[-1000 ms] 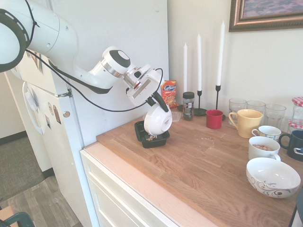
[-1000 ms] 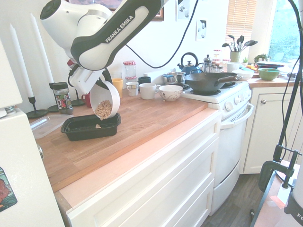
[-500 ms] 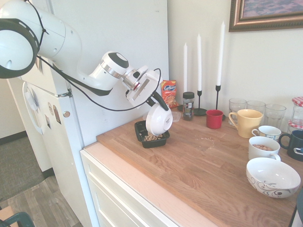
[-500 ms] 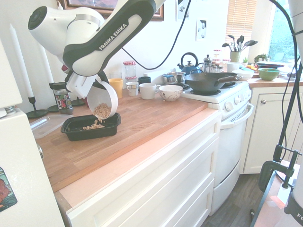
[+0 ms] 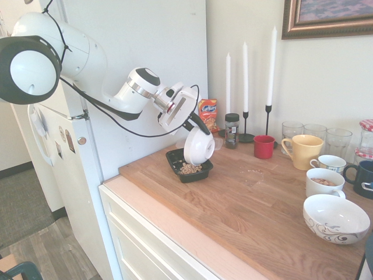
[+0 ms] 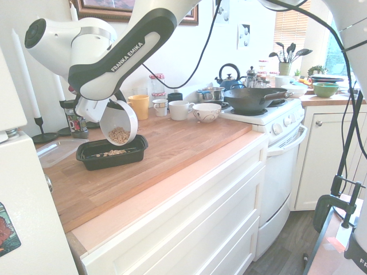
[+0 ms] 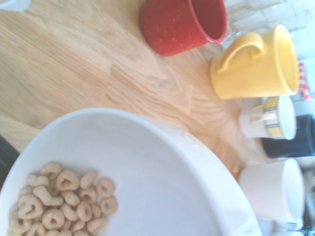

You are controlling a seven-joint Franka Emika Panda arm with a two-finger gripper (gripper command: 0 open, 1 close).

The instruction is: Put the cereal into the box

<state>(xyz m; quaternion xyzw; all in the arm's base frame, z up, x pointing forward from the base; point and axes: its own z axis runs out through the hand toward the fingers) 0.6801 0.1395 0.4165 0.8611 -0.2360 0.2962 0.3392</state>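
The gripper point(image 5: 190, 122) is clamped on the rim of a white bowl point(image 5: 198, 148), jaws together on the bowl wall, and holds the bowl tipped steeply over the box point(image 5: 189, 172) so that the open mouth faces down toward the tray. This tilt is what lets the cereal point(image 6: 118, 136) slide toward the low lip; in the second exterior view a clump sits against the lower inside of the bowl, and the wrist view shows the same ring-shaped pieces gathered at one side of the bowl interior point(image 7: 64, 196). Part of the cereal already lies in the box point(image 6: 112, 153), visible as a tan layer on its black floor. The box rests flat on the wooden counter point(image 5: 256, 198) near the corner by the fridge, directly under the bowl's lip, so pieces should fall inside the rim and not onto the wood. Judgement: the pour is under way and unfinished; a steeper tip seems needed to clear the remaining clump. Risk: pieces could bounce over the shallow wall. The red mug point(image 5: 263, 146) and yellow mug point(image 5: 303, 151) stand well away from the box and play no part
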